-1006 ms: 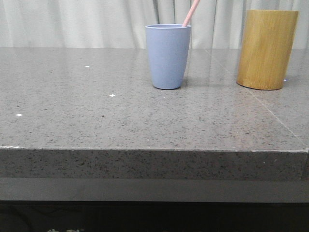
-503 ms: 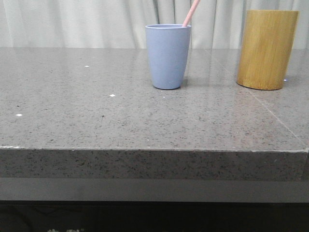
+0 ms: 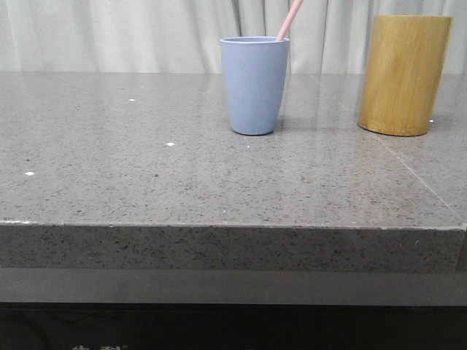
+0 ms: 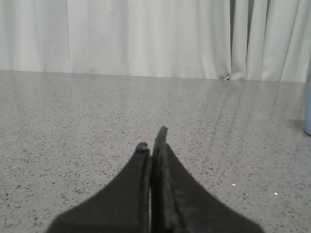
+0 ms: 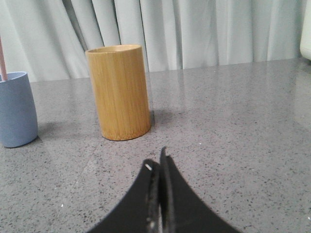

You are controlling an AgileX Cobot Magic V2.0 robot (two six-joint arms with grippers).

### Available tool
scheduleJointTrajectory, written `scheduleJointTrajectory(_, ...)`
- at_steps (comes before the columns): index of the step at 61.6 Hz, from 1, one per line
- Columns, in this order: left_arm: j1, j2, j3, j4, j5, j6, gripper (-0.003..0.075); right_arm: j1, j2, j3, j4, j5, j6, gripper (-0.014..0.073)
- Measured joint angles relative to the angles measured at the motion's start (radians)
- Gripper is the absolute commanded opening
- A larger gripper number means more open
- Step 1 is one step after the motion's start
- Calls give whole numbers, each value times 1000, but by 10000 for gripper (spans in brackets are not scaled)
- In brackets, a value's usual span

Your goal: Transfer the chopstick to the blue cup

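The pale blue cup (image 3: 254, 85) stands upright on the grey stone table, at the middle back. A pale pink chopstick (image 3: 289, 20) leans out of its rim toward the right, its top cut off by the frame. The cup also shows in the right wrist view (image 5: 16, 109) with the chopstick (image 5: 2, 62) in it. A sliver of the cup shows at the edge of the left wrist view (image 4: 308, 109). My left gripper (image 4: 152, 140) is shut and empty, low over bare table. My right gripper (image 5: 156, 159) is shut and empty, short of the bamboo holder. Neither gripper shows in the front view.
A tall yellow-brown bamboo holder (image 3: 403, 74) stands at the back right, apart from the cup; it also shows in the right wrist view (image 5: 119, 91). White curtains hang behind the table. The table's front edge (image 3: 233, 226) runs across the front view.
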Motion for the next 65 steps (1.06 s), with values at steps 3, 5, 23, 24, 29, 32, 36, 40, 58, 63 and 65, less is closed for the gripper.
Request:
scheduleJointTrajectory(3, 0, 0, 0, 0, 0, 0, -19, 0, 0, 0, -2, 0, 2, -68)
scheduleJointTrajectory(5, 0, 0, 0, 0, 0, 0, -19, 0, 0, 0, -2, 0, -1, -68)
scheduleJointTrajectory(23, 0, 0, 0, 0, 0, 0, -19, 0, 0, 0, 75, 0, -102, -68)
scheduleJointTrajectory(24, 0, 0, 0, 0, 0, 0, -19, 0, 0, 0, 76, 0, -105, -68)
scheduleJointTrajectory(29, 0, 0, 0, 0, 0, 0, -19, 0, 0, 0, 77, 0, -108, -68)
scheduleJointTrajectory(32, 0, 0, 0, 0, 0, 0, -19, 0, 0, 0, 78, 0, -108, -68)
scheduleJointTrajectory(36, 0, 0, 0, 0, 0, 0, -19, 0, 0, 0, 78, 0, -108, -68)
scheduleJointTrajectory(40, 0, 0, 0, 0, 0, 0, -19, 0, 0, 0, 78, 0, -108, -68)
scheduleJointTrajectory(58, 0, 0, 0, 0, 0, 0, -19, 0, 0, 0, 80, 0, -108, -68)
scheduleJointTrajectory(63, 0, 0, 0, 0, 0, 0, -19, 0, 0, 0, 80, 0, -110, -68)
scheduleJointTrajectory(65, 0, 0, 0, 0, 0, 0, -19, 0, 0, 0, 80, 0, -110, -68)
